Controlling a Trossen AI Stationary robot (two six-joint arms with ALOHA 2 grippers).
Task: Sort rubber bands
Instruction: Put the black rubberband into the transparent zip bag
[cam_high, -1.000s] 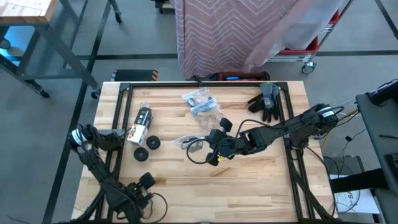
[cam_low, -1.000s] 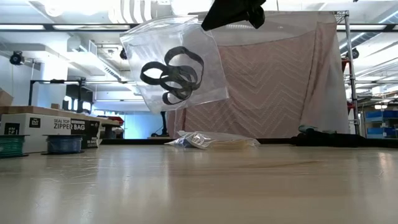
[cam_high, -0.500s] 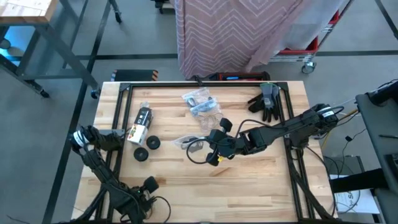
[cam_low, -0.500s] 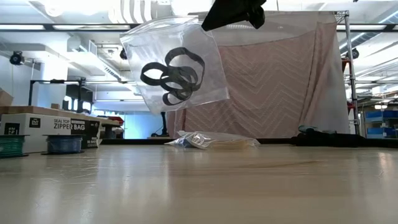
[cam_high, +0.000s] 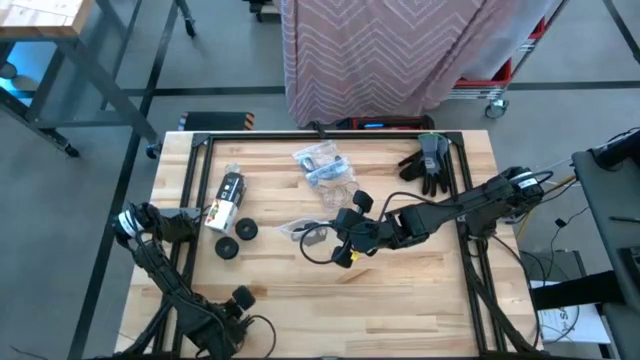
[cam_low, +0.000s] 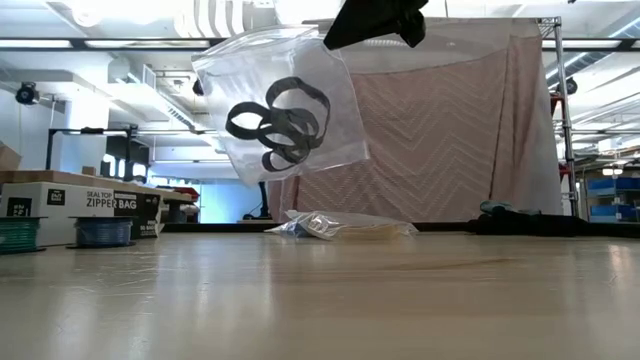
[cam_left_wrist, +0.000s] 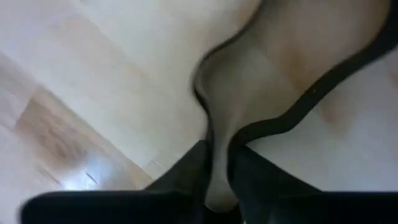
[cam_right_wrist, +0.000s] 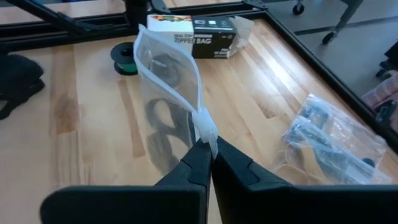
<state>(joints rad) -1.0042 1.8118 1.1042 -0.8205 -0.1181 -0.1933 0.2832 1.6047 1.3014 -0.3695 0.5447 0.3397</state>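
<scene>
Right claw (cam_right_wrist: 210, 155) is clamped on the top edge of a clear bag (cam_low: 285, 105), holding it up over the bench (cam_high: 400, 280) with black rubber bands (cam_low: 278, 122) inside (more bagged ones (cam_high: 322, 165) lie further back). Left claw (cam_left_wrist: 217, 174), down at the near-left edge, has its fingers nearly together around a black rubber band, can't tell if it's actually gripping.

Black rubber bands (cam_low: 278, 122) are seen inside a clear bag (cam_low: 330, 75). The worktop (cam_high: 270, 290) is light wood, and a pinkish chevron pattern is worn by the curtain (cam_low: 450, 140).
</scene>
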